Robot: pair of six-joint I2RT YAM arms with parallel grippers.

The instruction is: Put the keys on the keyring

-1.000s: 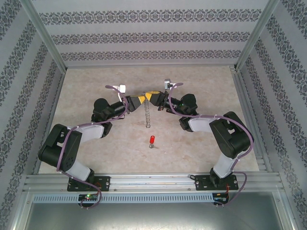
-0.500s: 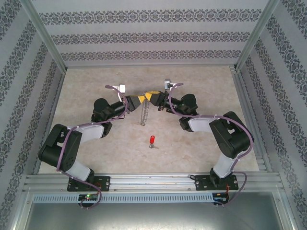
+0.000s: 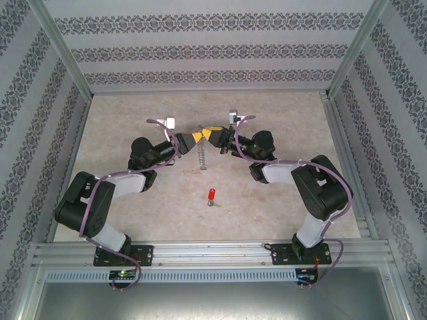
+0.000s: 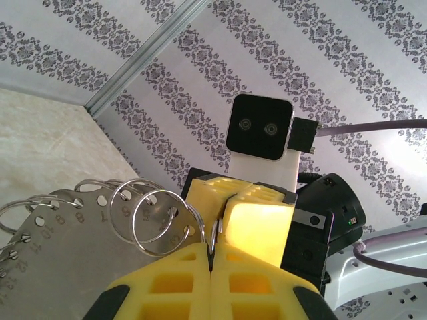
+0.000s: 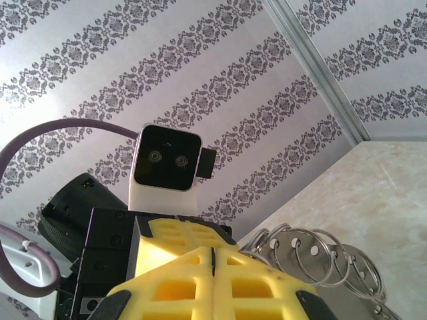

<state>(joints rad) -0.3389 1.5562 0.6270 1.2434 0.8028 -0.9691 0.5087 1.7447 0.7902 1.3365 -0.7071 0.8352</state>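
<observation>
**Item: two-arm rig, keyring held between the tools**

- **Left tool** point(image 3: 194, 138): jaws fully closed. In the left wrist view the yellow fingers point(image 4: 167, 293) press flat together, with one wire ring of the keyring point(image 4: 73, 233) running into the seam.
- **Right tool** point(image 3: 212, 134): jaws fully closed, tip to tip with the left tool. It has hold of the same end of the keyring point(image 3: 199, 157).
- **Keyring**: in the overhead view it hangs as a thin silvery strand from the point where the tools meet, above the middle of the desk point(image 3: 173, 207).
- **Keys** point(image 3: 211, 195): red head with a short metal end. The piece lies alone on the desk, nearer the arm bases than the keyring and apart from both tools.

**View notes**
- The left wrist view shows the keyring as a grey metal plate with numbered holes, each hole carrying a split ring. The overhead view is too small to show this.
- The left wrist view also faces the right tool point(image 4: 227, 203) and its white wrist camera point(image 4: 260, 127).
- The right wrist view has the right tool point(image 5: 212, 277) closed, the rings point(image 5: 313, 257) fanned just beside its fingers, and the left arm's camera point(image 5: 167, 163) opposite.
- The overhead view is where the red key can be seen.
</observation>
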